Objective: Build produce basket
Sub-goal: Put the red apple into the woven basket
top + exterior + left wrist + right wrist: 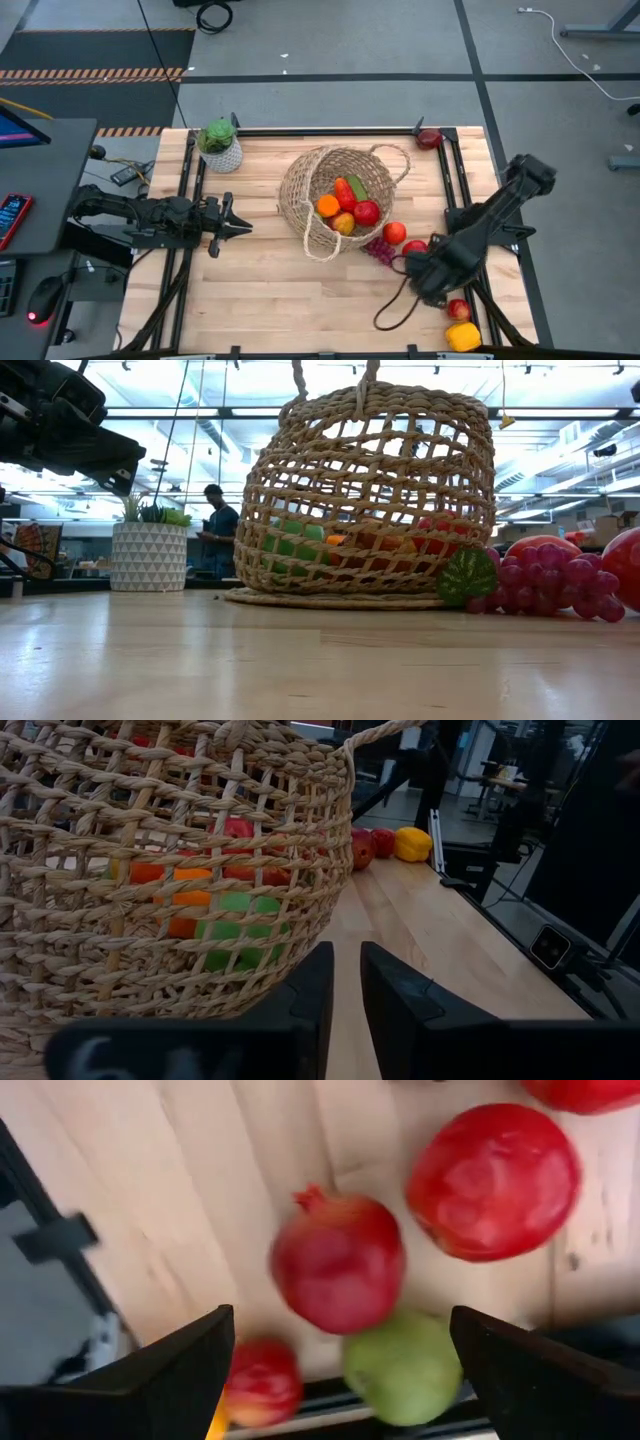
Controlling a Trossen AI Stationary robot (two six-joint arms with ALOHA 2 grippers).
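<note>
- Your tabletop [260,300] is pale wood planks in a dark frame, set on grey floor with striped tape beyond the far edge; across the room at table height, a person [217,530] stands in the background
- A white pot with a green plant [220,146] sits at the far left corner, well apart from the fruit
- Your left gripper [235,226] hovers level at the left side, pointing at the basket, jaws slightly open on nothing
- Your right gripper [425,268] hangs bent over the near right, jaws released wide above a red pomegranate [338,1262], a green apple [403,1368] and other red fruit
- The basket [325,180], tan open weave, stands upright mid-table with orange, red, green and yellow produce inside
- Purple grapes [380,250] lie just beside it; a yellow pepper [462,336] sits at the near right corner
</note>
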